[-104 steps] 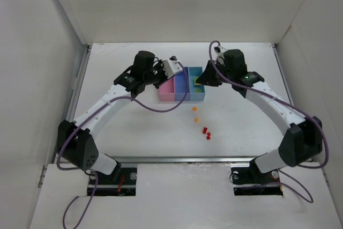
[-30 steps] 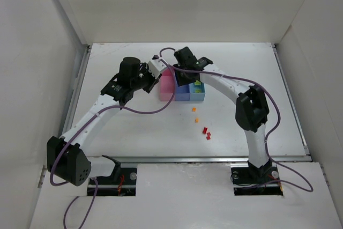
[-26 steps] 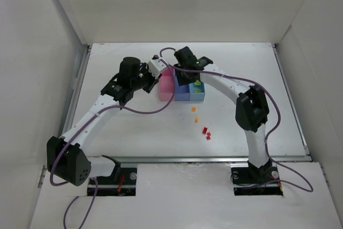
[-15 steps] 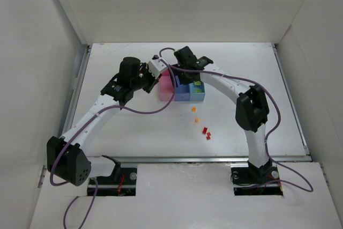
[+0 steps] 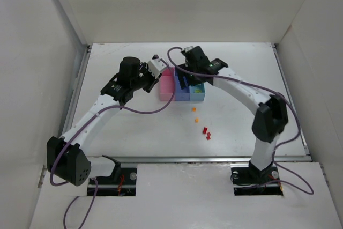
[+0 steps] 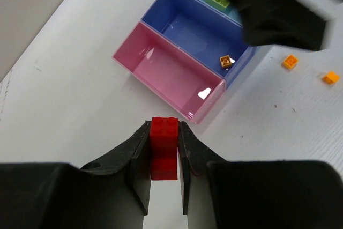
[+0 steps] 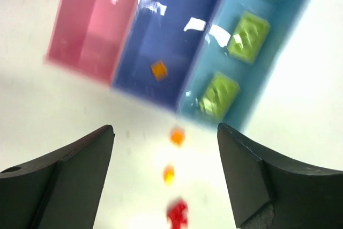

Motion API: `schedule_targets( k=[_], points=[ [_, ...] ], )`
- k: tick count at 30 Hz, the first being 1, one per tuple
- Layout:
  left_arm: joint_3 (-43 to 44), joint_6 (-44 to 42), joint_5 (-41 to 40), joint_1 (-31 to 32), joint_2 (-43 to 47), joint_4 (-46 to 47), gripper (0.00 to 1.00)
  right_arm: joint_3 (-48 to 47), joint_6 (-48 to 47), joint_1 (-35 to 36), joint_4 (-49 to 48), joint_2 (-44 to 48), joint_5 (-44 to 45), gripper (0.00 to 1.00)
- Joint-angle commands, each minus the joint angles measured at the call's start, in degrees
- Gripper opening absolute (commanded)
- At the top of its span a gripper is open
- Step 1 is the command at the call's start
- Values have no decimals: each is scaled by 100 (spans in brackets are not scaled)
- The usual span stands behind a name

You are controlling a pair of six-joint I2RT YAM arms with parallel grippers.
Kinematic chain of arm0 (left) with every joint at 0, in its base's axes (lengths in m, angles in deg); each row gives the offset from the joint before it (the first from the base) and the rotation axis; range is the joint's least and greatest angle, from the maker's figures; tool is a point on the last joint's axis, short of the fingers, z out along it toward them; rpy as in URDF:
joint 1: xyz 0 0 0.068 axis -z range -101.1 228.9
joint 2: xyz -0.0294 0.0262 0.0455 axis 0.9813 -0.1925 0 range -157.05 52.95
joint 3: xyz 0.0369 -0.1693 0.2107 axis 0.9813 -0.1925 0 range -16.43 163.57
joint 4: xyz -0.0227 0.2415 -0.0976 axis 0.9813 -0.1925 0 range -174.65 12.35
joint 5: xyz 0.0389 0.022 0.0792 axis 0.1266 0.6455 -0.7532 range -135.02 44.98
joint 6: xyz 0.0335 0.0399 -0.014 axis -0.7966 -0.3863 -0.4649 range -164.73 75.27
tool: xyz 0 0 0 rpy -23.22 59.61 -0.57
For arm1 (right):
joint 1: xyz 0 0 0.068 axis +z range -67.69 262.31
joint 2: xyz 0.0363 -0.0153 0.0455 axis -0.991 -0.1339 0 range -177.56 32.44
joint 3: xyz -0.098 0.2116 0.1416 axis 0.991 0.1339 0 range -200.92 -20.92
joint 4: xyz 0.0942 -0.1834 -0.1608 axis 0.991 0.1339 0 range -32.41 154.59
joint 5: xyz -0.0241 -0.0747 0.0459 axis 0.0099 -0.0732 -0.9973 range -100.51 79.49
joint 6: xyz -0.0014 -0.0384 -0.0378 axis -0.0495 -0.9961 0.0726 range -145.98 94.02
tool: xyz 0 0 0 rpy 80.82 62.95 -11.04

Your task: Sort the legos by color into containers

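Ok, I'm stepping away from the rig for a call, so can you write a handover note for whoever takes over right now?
Left gripper: shut on a red brick, held just short of the pink bin, which is empty.
Right gripper: open, empty, over the blue bin.
Done: one orange brick in the blue bin, two green bricks in the teal bin.
Left: drop the held brick in pink; two orange bricks and three red bricks lie loose on the table.
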Motion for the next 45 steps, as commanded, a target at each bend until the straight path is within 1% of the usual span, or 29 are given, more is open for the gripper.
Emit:
schedule_targets(
  k=[1, 3, 4, 5, 8, 11, 13, 15, 16, 18, 22, 23, 24, 25, 28, 32, 37, 39, 42, 45],
  points=[
    [182, 22, -38, -38, 162, 167, 0, 776, -322, 58, -159, 1348, -207, 83],
    [182, 100, -91, -38, 162, 167, 0, 1076, -235, 58, 199, 1535, -129, 79],
    [182, 101, -91, -38, 214, 167, 0, 1338, -113, 58, 314, 1597, -128, 74],
    [130, 196, -91, -38, 215, 228, 0, 1498, 219, 58, 376, 1710, -128, 72],
    [129, 495, -319, -38, 215, 351, 0, 2113, 696, 321, 123, 1791, -41, 72],
    [76, 567, -390, -38, 267, 413, 0, 2316, 1477, 533, -141, 1564, 424, 72],
    [76, 567, -390, -38, 268, 466, 0, 2317, 1655, 603, -229, 1396, 618, 72],
    [76, 567, -442, -38, 329, 466, 0, 2509, 1847, 656, -396, 1264, 680, 72],
    [16, 567, -442, -38, 329, 466, 0, 2597, 1849, 656, -693, 1263, 680, 72],
    [-46, 567, -442, -38, 381, 466, 0, 2729, 1849, 656, -993, 1089, 601, 71],
    [-99, 567, -442, -38, 434, 518, 0, 2669, 1778, 656, -1178, 728, 601, 67],
    [-99, 567, -390, -38, 435, 518, 0, 2668, 1717, 656, -1179, 562, 714, 67],
    [-99, 567, -390, -38, 435, 518, 0, 2607, 1717, 656, -1179, 482, 855, 66],
    [-99, 567, -390, -38, 435, 518, 0, 2607, 1769, 656, -1179, 420, 856, 62],
    [-47, 514, -451, -38, 435, 518, 0, 2607, 1770, 656, -1337, 288, 1023, 58],
    [6, 514, -513, -38, 487, 466, 0, 2545, 1893, 656, -1337, 235, 1277, 58],
    [6, 514, -513, -38, 487, 466, 0, 2659, 1945, 656, -1477, 349, 1331, 58],
    [6, 514, -461, -38, 487, 466, 0, 2659, 1945, 533, -1478, 280, 1331, 55],
    [59, 514, -460, -38, 435, 413, 0, 2659, 1945, 533, -1530, 200, 1278, 52],
    [112, 461, -460, -38, 435, 413, 0, 2712, 1945, 480, -1531, 200, 1278, 43]
  ],
)
